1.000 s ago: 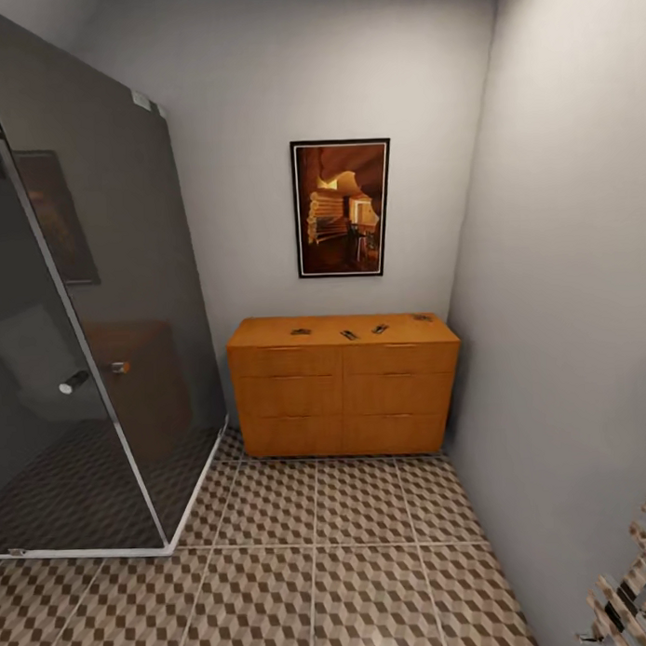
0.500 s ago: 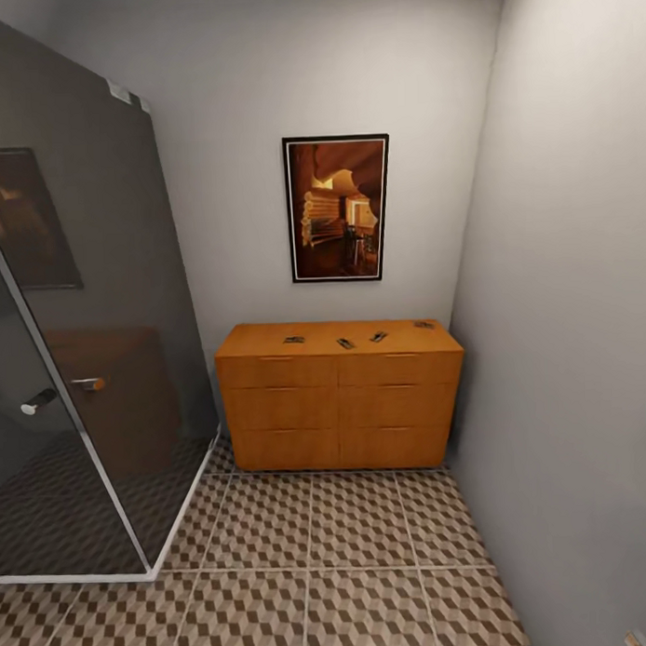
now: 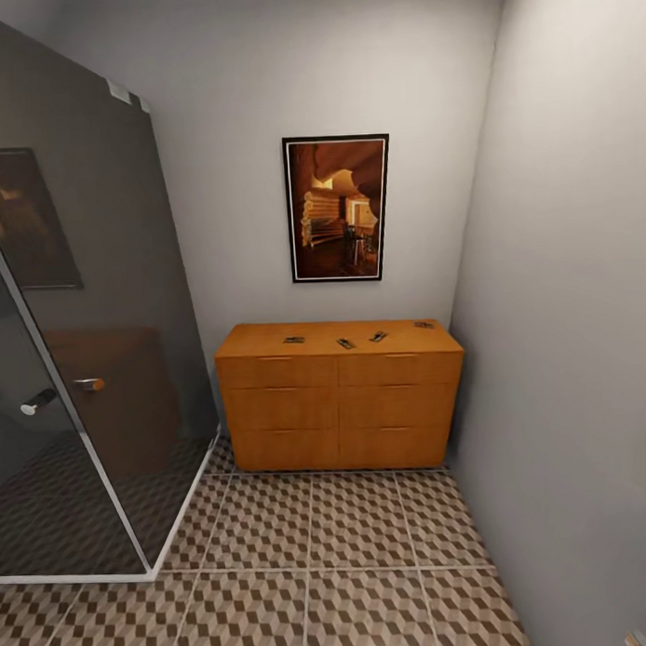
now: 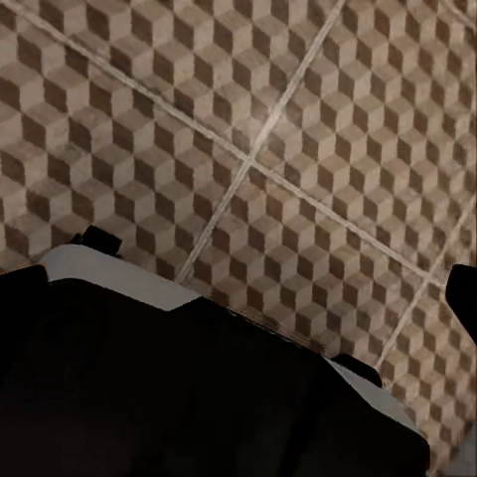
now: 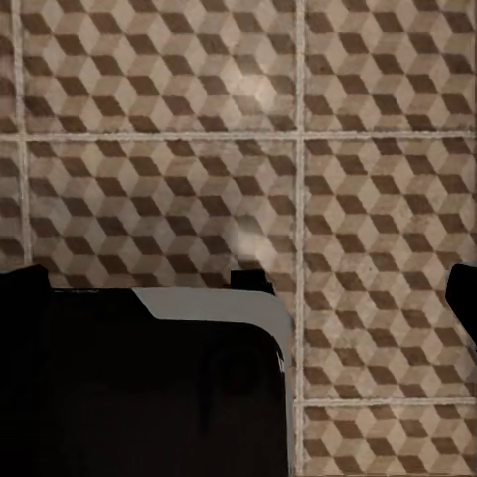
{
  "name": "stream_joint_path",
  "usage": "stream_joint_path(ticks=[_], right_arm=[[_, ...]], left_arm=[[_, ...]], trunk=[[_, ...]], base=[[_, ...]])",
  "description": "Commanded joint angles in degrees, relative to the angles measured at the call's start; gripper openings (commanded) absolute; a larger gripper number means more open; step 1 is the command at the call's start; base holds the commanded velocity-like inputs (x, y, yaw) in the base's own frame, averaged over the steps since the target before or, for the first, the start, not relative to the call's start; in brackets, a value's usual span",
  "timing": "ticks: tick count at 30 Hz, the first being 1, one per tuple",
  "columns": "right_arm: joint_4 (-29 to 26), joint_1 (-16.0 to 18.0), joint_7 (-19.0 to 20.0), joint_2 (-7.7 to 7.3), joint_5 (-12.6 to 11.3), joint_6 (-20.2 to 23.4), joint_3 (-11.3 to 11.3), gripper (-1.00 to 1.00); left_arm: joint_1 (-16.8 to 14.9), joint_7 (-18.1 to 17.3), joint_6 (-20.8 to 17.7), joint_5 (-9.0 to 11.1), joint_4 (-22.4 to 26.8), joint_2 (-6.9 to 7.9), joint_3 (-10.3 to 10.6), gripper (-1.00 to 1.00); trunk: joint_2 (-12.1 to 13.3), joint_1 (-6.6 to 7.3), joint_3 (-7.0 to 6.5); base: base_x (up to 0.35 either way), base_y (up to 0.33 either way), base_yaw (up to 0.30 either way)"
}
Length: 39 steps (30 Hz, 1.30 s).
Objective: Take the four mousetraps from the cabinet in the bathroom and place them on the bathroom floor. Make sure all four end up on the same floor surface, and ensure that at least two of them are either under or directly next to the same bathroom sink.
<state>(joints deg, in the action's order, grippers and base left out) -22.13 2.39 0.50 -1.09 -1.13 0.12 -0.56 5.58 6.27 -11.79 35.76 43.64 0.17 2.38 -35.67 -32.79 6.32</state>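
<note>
The orange-brown cabinet (image 3: 340, 406) stands against the far wall, drawers closed. Four mousetraps lie on its top: one at the left (image 3: 294, 340), one in the middle (image 3: 346, 343), one right of that (image 3: 377, 337), and one near the back right corner (image 3: 423, 325). The cube-patterned bathroom floor (image 3: 358, 527) stretches between me and the cabinet. The sink is out of view. In the wrist views my left gripper (image 4: 238, 293) and right gripper (image 5: 243, 288) hang over the floor tiles, dark fingertips (image 4: 463, 298) (image 5: 463, 298) at the picture edges, wide apart, nothing between them.
A dark glass shower enclosure (image 3: 81, 322) with a chrome handle (image 3: 37, 403) fills the left side. A grey wall (image 3: 575, 351) closes the right. A framed picture (image 3: 338, 208) hangs above the cabinet. My dark base (image 4: 199, 397) (image 5: 139, 388) shows under both wrists.
The head view shifted between one second and half a second ago, so the cabinet now looks slightly larger and lower. Nothing has changed since then.
</note>
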Motion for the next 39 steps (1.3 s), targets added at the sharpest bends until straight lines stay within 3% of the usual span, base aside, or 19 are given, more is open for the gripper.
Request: stream_joint_path(ticks=[1, 3, 4, 5, 8, 9, 10, 12, 14, 15, 18, 21, 22, 25, 27, 31, 34, 39], right_arm=[[-3.46, -0.02, -0.12, 0.76, 0.6, 2.8, -0.08, 1.0], [-10.31, -0.02, -0.6, 2.28, 2.48, 10.06, -0.04, 1.0], [-18.08, 0.0, -1.2, 3.98, 4.49, 19.0, -0.02, 1.0], [-22.3, 0.01, -1.47, 4.91, 5.4, 23.67, -0.01, 1.0], [-35.38, 0.14, -2.0, 8.0, 7.47, 36.06, 0.01, 1.0], [-43.23, 0.4, -2.27, 10.02, 8.45, 41.75, 0.03, 1.0], [-46.64, 0.6, -2.44, 10.88, 9.01, 43.85, 0.07, 1.0], [-54.06, 2.31, -3.2, 11.09, 11.04, 48.09, 0.74, 1.0], [-56.65, 4.69, -3.88, 11.09, 12.53, 49.95, 1.85, 1.0], [-57.84, 7.45, -4.5, 11.09, 13.69, 51.8, 3.02, 1.0], [-58.03, 11.75, -5.11, 11.09, 14.74, 54.87, 4.13, 1.0], [-57.61, 18.6, -5.32, 11.09, 15.33, 57.44, 4.78, 1.0], [-57.45, 20.5, -5.32, 11.09, 15.4, 57.81, 4.85, 1.0], [-56.56, 29.59, -5.29, 11.09, 15.61, 58.98, 4.7, 1.0], [-56.2, 33.87, -5.3, 11.09, 15.66, 59.31, 4.39, 1.0], [-55.68, 38.39, -5.34, 11.09, 15.7, 59.53, 3.92, 1.0], [-54.71, 41.44, -5.34, 11.09, 15.71, 59.61, 2.28, 1.0], [-53.88, 43.39, -5.34, 11.09, 15.72, 59.64, 0.41, 1.0]], left_arm=[[0.03, 0.83, -2.42, -0.06, 3.59, 0.02, 0.6, 1.0], [0.0, 1.92, -8.23, -1.11, 10.52, -0.07, 1.36, 1.0], [-0.01, 3.71, -15.29, -1.99, 18.6, -0.45, 1.88, 1.0], [-0.04, 4.77, -18.96, -2.34, 22.9, -0.83, 2.06, 1.0], [-0.5, 7.87, -27.97, -3.19, 34.13, -3.2, 2.46, 1.0], [-2.17, 10.06, -31.6, -3.72, 38.16, -5.27, 2.61, 1.0], [-3.71, 11.2, -32.96, -4.08, 39.45, -6.17, 2.67, 1.0], [-9.0, 15.07, -36.12, -5.39, 41.71, -7.92, 2.87, 1.0], [-11.8, 17.39, -37.69, -6.2, 42.69, -8.6, 3.02, 1.0], [-14.07, 19.03, -38.8, -6.78, 43.46, -9.01, 3.15, 1.0], [-17.12, 20.52, -39.8, -7.37, 44.15, -9.34, 3.28, 1.0], [-19.79, 21.45, -40.19, -7.86, 44.54, -9.13, 3.28, 1.0], [-20.25, 21.56, -40.2, -7.94, 44.6, -8.8, 3.25, 1.0], [-22.73, 21.75, -40.29, -8.05, 44.78, -5.56, 3.19, 1.0], [-24.46, 21.47, -40.4, -8.06, 44.84, -4.29, 3.17, 1.0], [-27.1, 20.16, -40.35, -8.12, 44.93, -3.27, 3.16, 1.0], [-29.48, 18.97, -39.3, -8.15, 44.93, -2.25, 3.11, 1.0], [-31.04, 16.52, -35.7, -8.15, 44.95, -0.85, 3.11, 1.0]], trunk=[[-0.08, -0.02, 0.12], [-0.08, -0.02, 0.12], [-0.08, -0.02, 0.12], [-0.08, -0.02, 0.12], [-0.08, -0.02, 0.12], [-0.08, -0.02, 0.12], [-0.08, -0.02, 0.12], [-0.08, -0.02, 0.12], [-0.08, -0.02, 0.12], [-0.08, -0.02, 0.12], [-0.08, -0.02, 0.12], [-0.08, -0.02, 0.12], [-0.08, -0.02, 0.12], [-0.08, -0.02, 0.12], [-0.08, -0.02, 0.12], [-0.08, -0.02, 0.12], [-0.08, -0.02, 0.12], [-0.08, -0.02, 0.12]], base=[[0.0, 0.0, 0.0], [0.0, 0.0, 0.0], [0.0, 0.0, 0.0], [0.0, 0.0, 0.0], [0.0, 0.0, 0.0], [0.0, 0.0, 0.0], [0.0, 0.0, 0.0], [0.0, 0.0, 0.0], [0.0, 0.0, 0.0], [0.0, 0.0, 0.0], [0.0, 0.0, 0.0], [0.0, 0.0, 0.0], [0.0, 0.0, 0.0], [0.0, 0.0, 0.0], [0.0, 0.0, 0.0], [0.0, 0.0, 0.0], [0.025, 0.003, 0.0], [0.232, 0.047, 0.0]])
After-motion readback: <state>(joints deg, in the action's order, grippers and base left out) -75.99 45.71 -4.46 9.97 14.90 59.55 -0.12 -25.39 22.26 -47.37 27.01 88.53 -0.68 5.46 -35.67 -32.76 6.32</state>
